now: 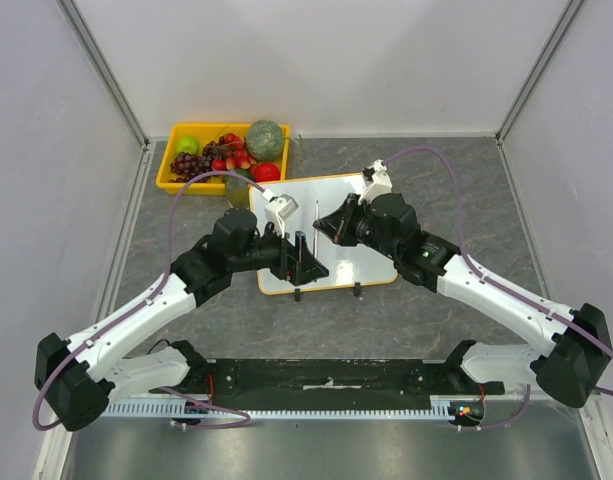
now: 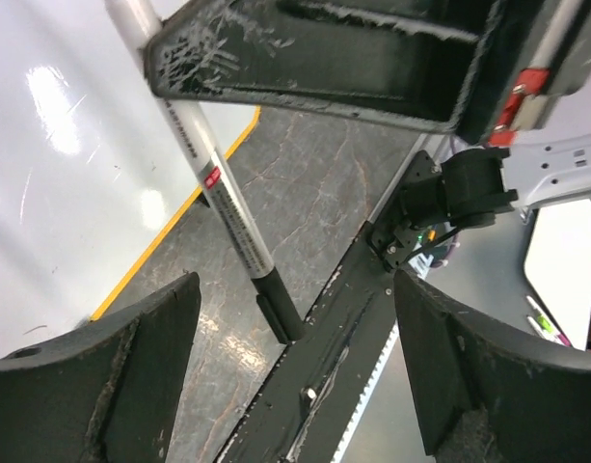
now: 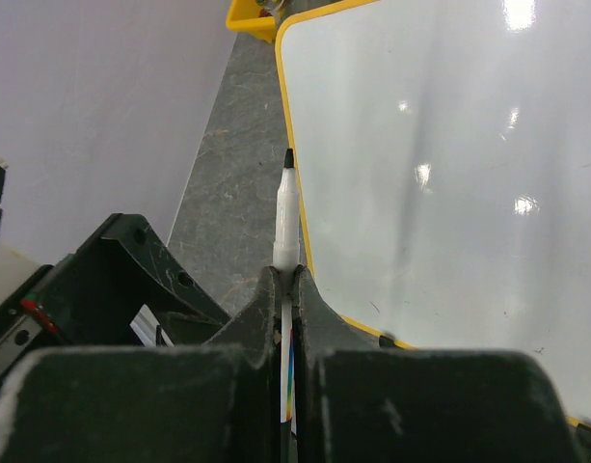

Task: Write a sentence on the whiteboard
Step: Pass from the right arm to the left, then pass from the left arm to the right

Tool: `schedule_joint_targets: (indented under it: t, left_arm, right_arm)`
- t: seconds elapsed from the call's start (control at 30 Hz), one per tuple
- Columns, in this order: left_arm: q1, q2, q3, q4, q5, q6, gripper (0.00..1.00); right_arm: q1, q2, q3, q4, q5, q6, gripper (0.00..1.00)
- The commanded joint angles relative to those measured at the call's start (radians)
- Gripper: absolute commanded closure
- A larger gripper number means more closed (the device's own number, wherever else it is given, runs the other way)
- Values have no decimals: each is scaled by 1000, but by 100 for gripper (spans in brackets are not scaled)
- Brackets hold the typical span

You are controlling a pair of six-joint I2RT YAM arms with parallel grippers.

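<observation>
Shut tight, the right jaws pinch a white marker [image 3: 286, 217], and its small black tip shows right by the yellow edge of the whiteboard [image 3: 440, 193]. The left jaws stand wide open and hold nothing. The marker's dark end shows in the gap between them and touches neither side. The whiteboard is flat and white, with a thin orange-yellow frame and round corners, and its shiny face shows bright spots of light. It lies in the middle of the gray surface [image 1: 466, 180], under both arms, with two small black clips [image 1: 299, 293] on its near edge. A yellow tray [image 1: 171, 185] of fruit sits near its far left corner.
</observation>
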Motion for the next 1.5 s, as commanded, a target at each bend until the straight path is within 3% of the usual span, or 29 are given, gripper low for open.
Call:
schedule_joint_targets:
  t: [0.0,0.2,0.43,0.5,0.57,0.7,0.83,1.0,1.17,1.33,1.47]
  left_arm:
    - [-17,18,-17,53,-70,2,17]
    - [-25,31,-38,49,-116,10,35]
    - [-27,-29,-49,121,-78,14,84]
    - [-27,-46,-47,138,-57,16,92]
    - [-27,-63,-41,132,-52,17,98]
    - [-28,-75,15,35,-72,40,98]
    - [-27,-61,121,-165,-93,88,98]
    - [-27,-34,247,-403,-87,166,98]
    - [-27,29,333,-595,-21,226,98]
    - [-27,66,364,-687,34,298,98]
    - [-27,49,381,-707,130,342,98]
  right_arm:
    - [-14,-34,30,52,-13,35,100]
    - [-19,-83,1,84,-4,58,100]
    - [-20,-101,-7,90,-19,55,99]
    - [-20,-104,-10,98,-37,52,90]
    - [-20,-110,-15,100,-42,32,71]
    - [-23,-142,8,61,-59,-73,35]
    - [-28,-181,85,-101,4,-266,2]
    - [-28,-231,174,-207,-42,-579,2]
    - [-28,-241,258,-262,-264,-796,2]
    - [-28,-202,314,-270,-457,-874,2]
    - [-32,-149,326,-290,-518,-922,2]
